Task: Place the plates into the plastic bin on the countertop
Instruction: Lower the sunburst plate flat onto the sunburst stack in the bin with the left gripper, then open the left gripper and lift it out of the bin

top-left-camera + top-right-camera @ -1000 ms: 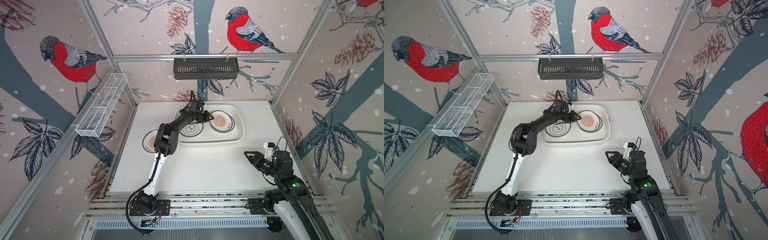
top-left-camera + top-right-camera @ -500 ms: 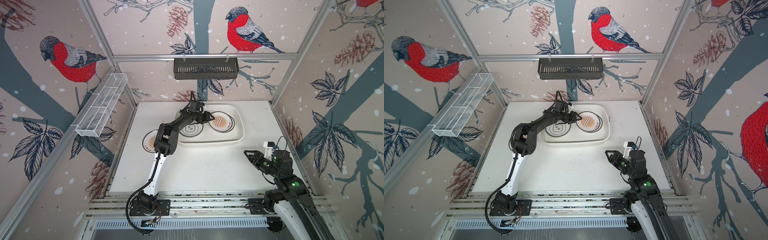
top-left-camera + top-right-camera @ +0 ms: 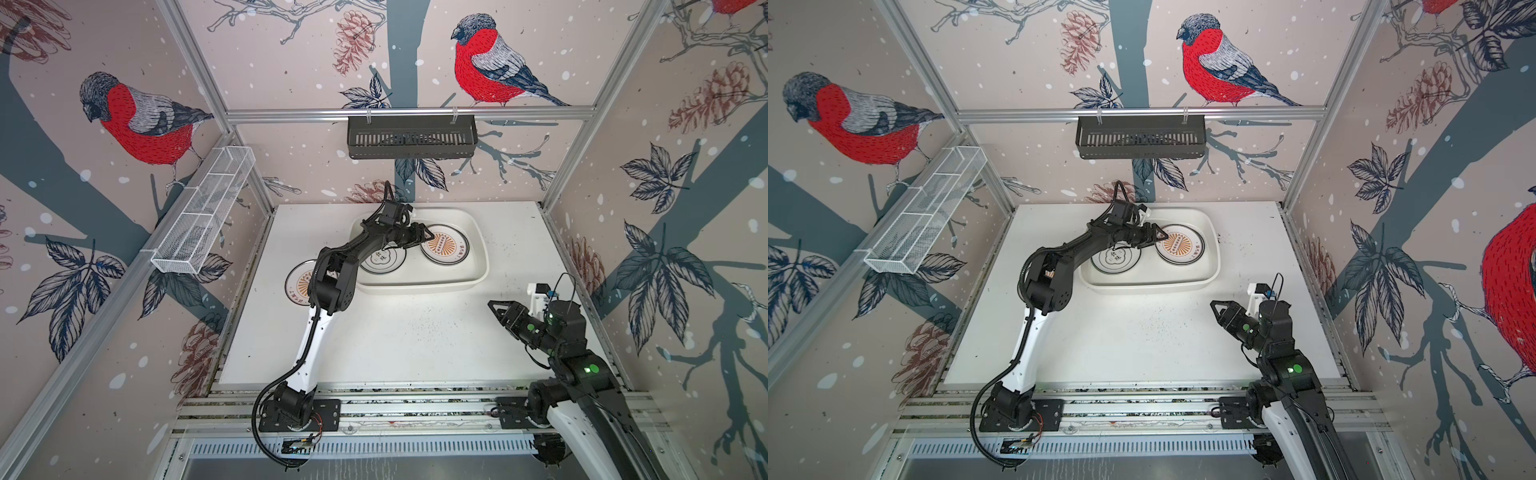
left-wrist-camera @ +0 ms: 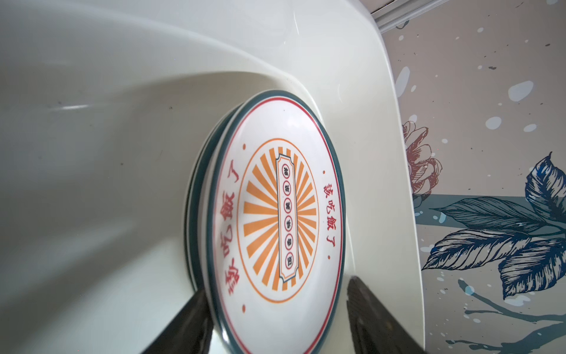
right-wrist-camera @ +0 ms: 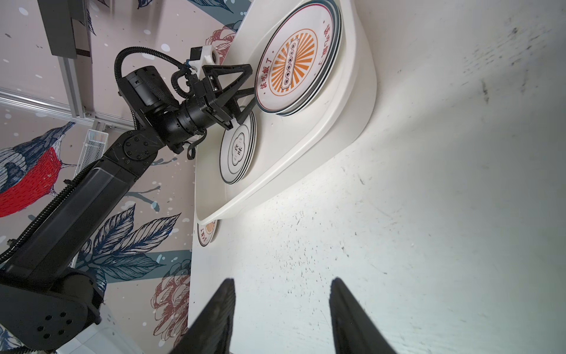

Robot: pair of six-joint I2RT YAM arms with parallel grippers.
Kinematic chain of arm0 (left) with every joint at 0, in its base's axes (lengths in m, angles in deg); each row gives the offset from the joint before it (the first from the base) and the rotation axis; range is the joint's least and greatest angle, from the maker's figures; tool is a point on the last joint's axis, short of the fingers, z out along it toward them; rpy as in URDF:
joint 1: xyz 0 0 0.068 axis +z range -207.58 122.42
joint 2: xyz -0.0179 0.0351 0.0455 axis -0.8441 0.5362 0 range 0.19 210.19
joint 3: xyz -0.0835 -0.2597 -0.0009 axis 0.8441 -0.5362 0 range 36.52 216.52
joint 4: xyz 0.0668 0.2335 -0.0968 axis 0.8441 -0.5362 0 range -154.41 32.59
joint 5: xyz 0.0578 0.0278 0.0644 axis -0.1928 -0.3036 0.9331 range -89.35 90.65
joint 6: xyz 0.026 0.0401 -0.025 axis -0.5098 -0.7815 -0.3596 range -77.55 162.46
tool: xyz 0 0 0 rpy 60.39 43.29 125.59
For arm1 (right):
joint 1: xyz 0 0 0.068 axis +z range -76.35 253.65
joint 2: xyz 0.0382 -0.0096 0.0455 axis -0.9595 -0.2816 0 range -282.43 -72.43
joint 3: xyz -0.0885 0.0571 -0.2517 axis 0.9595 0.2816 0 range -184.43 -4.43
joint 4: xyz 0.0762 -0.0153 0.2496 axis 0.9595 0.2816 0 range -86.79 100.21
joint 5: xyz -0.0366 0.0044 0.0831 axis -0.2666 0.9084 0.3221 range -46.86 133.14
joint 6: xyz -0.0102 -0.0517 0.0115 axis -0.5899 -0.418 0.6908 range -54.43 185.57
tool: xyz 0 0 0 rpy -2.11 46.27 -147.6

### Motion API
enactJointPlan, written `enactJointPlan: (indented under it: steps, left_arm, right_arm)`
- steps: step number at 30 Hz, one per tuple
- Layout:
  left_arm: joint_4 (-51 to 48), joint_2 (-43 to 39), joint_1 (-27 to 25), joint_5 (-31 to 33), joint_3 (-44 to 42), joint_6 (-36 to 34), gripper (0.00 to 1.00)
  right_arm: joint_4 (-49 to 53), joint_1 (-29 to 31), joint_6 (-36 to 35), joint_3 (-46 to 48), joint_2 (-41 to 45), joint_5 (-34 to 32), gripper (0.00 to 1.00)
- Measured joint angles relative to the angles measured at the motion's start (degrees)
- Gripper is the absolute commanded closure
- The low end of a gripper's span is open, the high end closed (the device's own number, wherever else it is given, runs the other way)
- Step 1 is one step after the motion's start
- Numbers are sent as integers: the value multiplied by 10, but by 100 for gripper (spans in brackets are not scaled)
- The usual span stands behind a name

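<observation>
Your left gripper [image 3: 429, 237] is reaching into the plastic bin [image 3: 415, 287], and its fingers are standing spread on either side of the rim of the sunburst plate [image 3: 446, 249]. That plate is lying on a stack beside the quatrefoil plates [image 3: 384, 259]. A lone plate [image 3: 299, 282] is sitting on the countertop [image 3: 415, 340] just left of the bin. Your right gripper [image 3: 496, 308] is hovering over bare countertop with its fingers spread, gripping nothing.

The plastic bin [image 3: 419, 287] is gleaming glossy and smooth; the plates [image 3: 445, 250] are shining like glazed ceramic; the countertop [image 3: 415, 340] is looking matt, speckled, scuffed.
</observation>
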Motion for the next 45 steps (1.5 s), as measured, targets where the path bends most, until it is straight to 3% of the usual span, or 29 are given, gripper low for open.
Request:
enactJointPlan:
  steps: [37, 45]
  left_arm:
    - [-14, -17, -7, 21, -16, -26, 28]
    - [-51, -63, -7, 55, -9, -44, 26]
  right_arm:
    - [-9, 0, 0, 0, -2, 1, 48]
    - [-14, 0, 0, -1, -6, 2, 48]
